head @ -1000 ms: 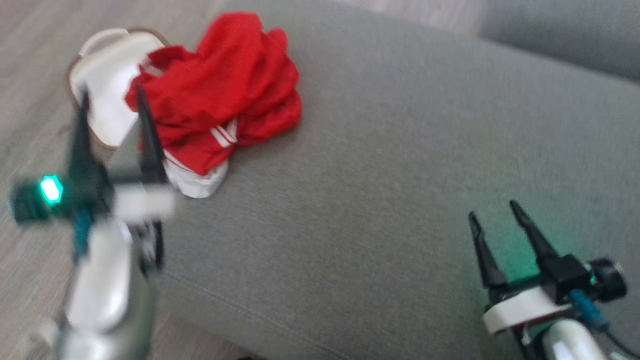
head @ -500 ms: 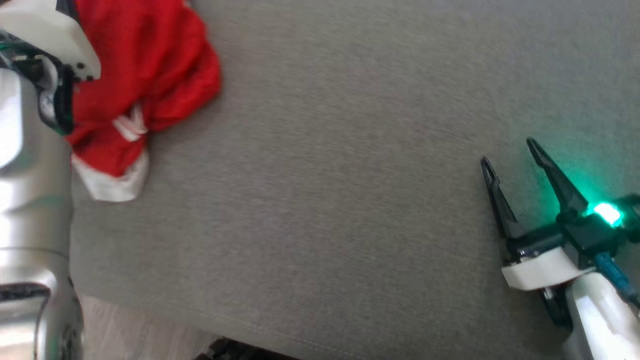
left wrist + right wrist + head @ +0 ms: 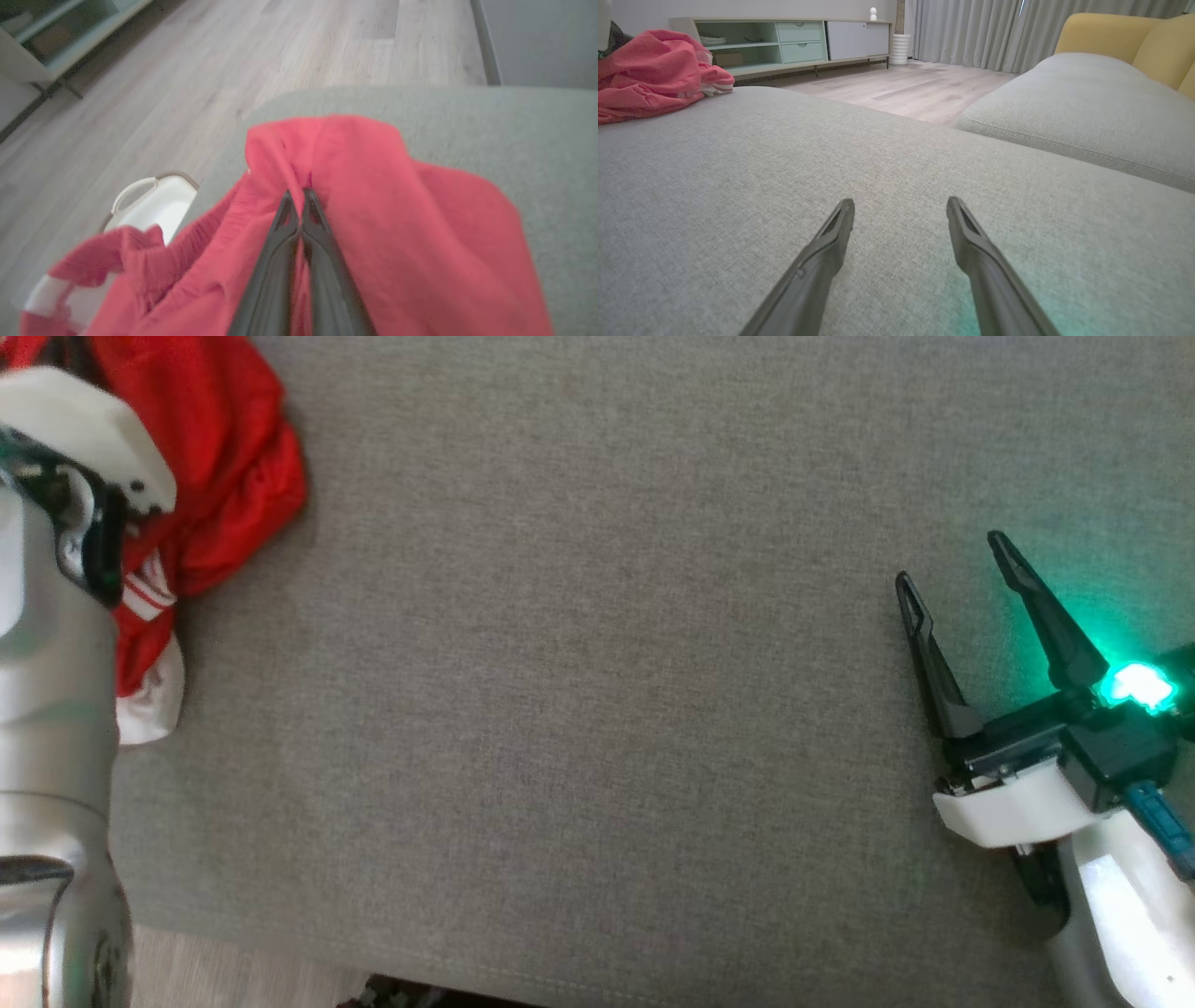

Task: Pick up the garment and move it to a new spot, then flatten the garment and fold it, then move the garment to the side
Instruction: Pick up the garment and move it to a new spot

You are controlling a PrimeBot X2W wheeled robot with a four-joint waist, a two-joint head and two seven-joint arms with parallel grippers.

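Note:
The garment (image 3: 224, 476) is a crumpled red piece with white trim, lying at the far left of the grey cushion (image 3: 597, 691). In the left wrist view my left gripper (image 3: 297, 198) is shut, its two dark fingers pinching a raised fold of the red garment (image 3: 373, 210). The left arm's silver forearm covers part of the cloth in the head view. My right gripper (image 3: 952, 560) stands open at the right of the cushion, far from the cloth, with nothing between its fingers (image 3: 831, 233). From the right wrist view the garment (image 3: 649, 70) lies at the far left.
A white basket (image 3: 149, 205) stands on the wooden floor beside the cushion's edge, under the cloth's hanging end. A second grey cushion (image 3: 1087, 107) with a yellow backrest lies to the right. A low cabinet (image 3: 784, 42) stands across the room.
The camera has swung right, so the garment slid to the picture's left edge. The left gripper, open beside the cloth a second ago, has shut on it. The right gripper stays open.

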